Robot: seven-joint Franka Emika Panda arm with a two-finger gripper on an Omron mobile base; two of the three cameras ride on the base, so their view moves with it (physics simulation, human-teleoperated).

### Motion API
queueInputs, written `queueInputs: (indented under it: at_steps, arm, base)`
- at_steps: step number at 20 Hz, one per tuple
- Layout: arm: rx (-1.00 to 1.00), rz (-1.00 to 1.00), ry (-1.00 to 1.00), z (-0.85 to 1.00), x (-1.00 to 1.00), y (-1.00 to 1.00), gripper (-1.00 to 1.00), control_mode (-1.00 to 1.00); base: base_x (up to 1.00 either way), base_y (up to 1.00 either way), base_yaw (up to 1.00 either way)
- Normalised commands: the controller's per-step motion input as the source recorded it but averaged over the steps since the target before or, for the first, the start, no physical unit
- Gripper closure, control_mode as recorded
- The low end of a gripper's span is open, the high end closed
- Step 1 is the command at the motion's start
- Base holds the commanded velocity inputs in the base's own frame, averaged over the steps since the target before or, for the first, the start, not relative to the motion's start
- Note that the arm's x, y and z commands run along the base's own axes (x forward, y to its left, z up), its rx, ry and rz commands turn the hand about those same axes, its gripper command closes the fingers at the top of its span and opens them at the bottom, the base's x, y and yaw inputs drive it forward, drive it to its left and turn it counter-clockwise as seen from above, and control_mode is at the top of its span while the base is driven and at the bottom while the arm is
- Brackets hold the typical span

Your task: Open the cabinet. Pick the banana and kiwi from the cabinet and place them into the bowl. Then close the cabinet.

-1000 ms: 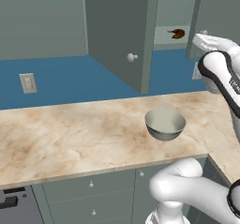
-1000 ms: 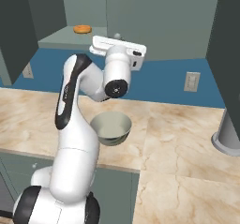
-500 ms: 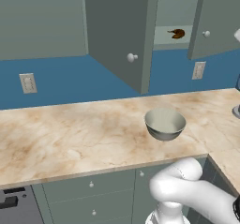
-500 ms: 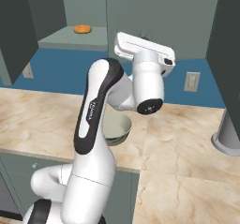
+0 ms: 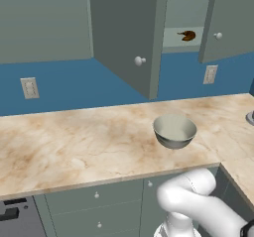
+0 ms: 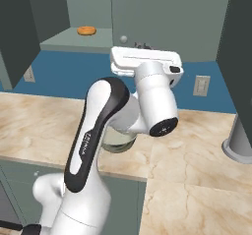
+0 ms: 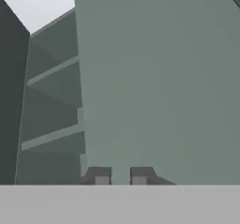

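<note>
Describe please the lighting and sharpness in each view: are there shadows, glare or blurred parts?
Left base view: even, soft light, no glare; the bowl is crisp, the banana small and dark. Right base view: the open cabinet door at left is in deep shade. Hand view: flat grey-green surfaces, slightly soft, with the gripper fingertips dark.

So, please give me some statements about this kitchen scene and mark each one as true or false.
1. The left door of the cabinet stands open. True.
2. The banana lies in the bowl. False: it lies on the cabinet shelf.
3. The bowl stands on the counter. True.
4. The gripper holds a fruit. False: nothing is between its fingertips.
5. The bowl is full of fruit. False: it shows a bare pale inside.
</note>
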Motion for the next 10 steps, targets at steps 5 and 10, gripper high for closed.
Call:
queueInputs:
  at_steps: [5,10]
  arm:
    - [-0.34,-0.02,-0.11,0.09,-0.05,1.0,-1.0,-1.0]
    - [-0.29,-0.12,-0.08,0.58,0.0,1.0,-1.0,-1.0]
  base:
    - [0.0,0.0,0.0]
    - [0.0,0.0,0.0]
